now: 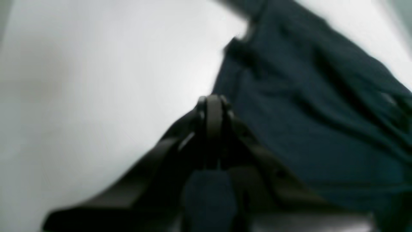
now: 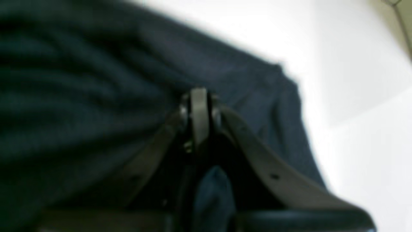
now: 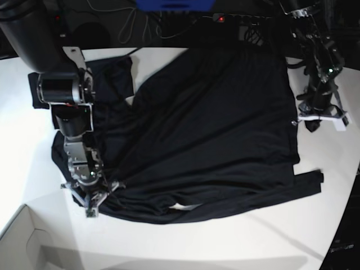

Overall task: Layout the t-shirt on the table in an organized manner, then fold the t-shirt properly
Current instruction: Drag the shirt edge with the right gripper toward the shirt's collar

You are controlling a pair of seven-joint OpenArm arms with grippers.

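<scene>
The black t-shirt (image 3: 214,124) lies spread and wrinkled across the white table (image 3: 225,247). One sleeve (image 3: 308,181) sticks out at the near right. My right gripper (image 3: 90,208) sits at the shirt's near left edge. In the right wrist view it (image 2: 199,96) is shut, with dark fabric (image 2: 80,96) bunched in folds around it and a strip of cloth between the jaws. My left gripper (image 3: 313,125) is at the shirt's right edge. The left wrist view shows it (image 1: 213,103) shut too, with its jaws empty and the shirt (image 1: 305,112) to its right.
A white box corner (image 3: 19,242) stands at the near left. Cables (image 3: 140,22) and dark equipment line the far edge behind the table. The table's curved edge (image 3: 351,185) runs down the right side. Bare tabletop (image 1: 80,80) lies beside the left gripper.
</scene>
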